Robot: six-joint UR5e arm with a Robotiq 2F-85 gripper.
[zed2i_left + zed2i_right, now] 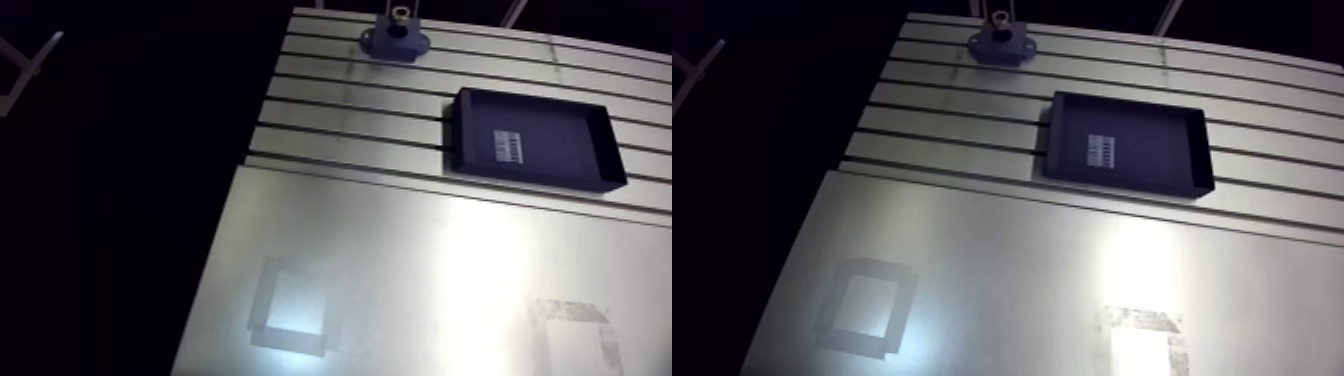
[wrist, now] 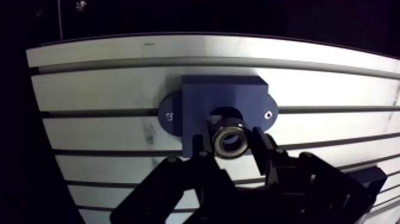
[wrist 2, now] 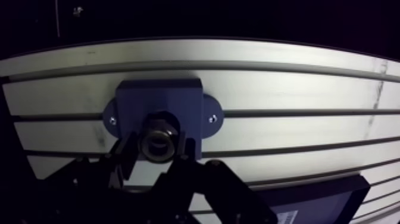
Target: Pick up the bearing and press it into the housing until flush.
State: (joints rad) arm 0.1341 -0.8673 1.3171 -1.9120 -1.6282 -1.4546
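Our fingers (image 2: 202,149) clamp the silver metal ring bearing (image 2: 230,142) at the bore of the dark-blue block housing (image 2: 223,95) on the slotted aluminium table (image 2: 107,89).

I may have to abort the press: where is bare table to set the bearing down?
Widest: the smooth plate on the near side of the black tray, around the two taped squares. Also the slotted strip between housing and tray. Crowded only at the housing, where the gripper holds the bearing.
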